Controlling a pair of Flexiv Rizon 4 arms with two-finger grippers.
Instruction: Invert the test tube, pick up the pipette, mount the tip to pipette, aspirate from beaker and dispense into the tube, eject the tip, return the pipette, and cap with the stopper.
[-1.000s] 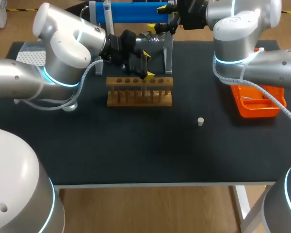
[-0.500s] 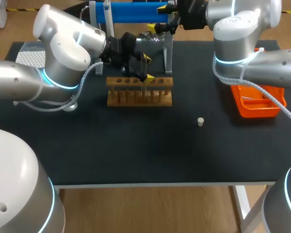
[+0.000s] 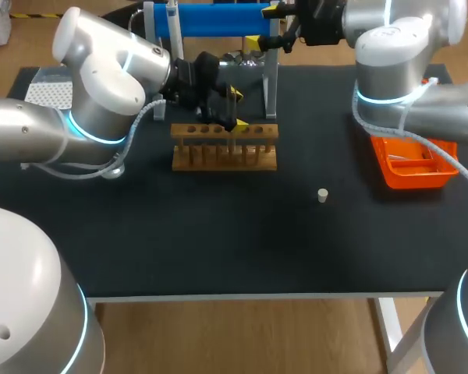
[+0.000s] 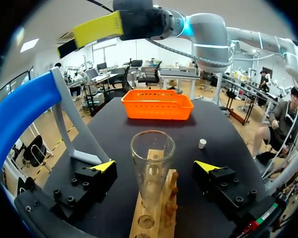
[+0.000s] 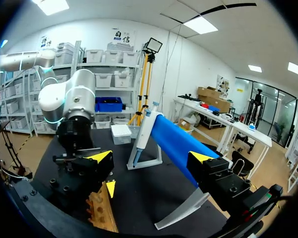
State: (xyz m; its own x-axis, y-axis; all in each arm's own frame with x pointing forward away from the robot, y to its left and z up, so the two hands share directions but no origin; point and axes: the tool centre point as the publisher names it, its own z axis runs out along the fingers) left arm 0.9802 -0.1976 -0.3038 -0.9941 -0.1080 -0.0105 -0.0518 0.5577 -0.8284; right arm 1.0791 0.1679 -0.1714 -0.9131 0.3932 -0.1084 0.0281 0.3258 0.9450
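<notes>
Nearest, a white stopper lies loose on the table. Behind it, the glass test tube stands mouth-up in the wooden rack, between the left end effector fingers, which are spread wide and not touching it. Orange basket at right. Farthest, the right end effector is open by the blue stand.

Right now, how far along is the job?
Done: tube stands mouth-up in the rack, left gripper open around it. In hand: right gripper open by the pipette stand, not gripping. Left: all pipetting steps, then the stopper, lying on the table.
</notes>
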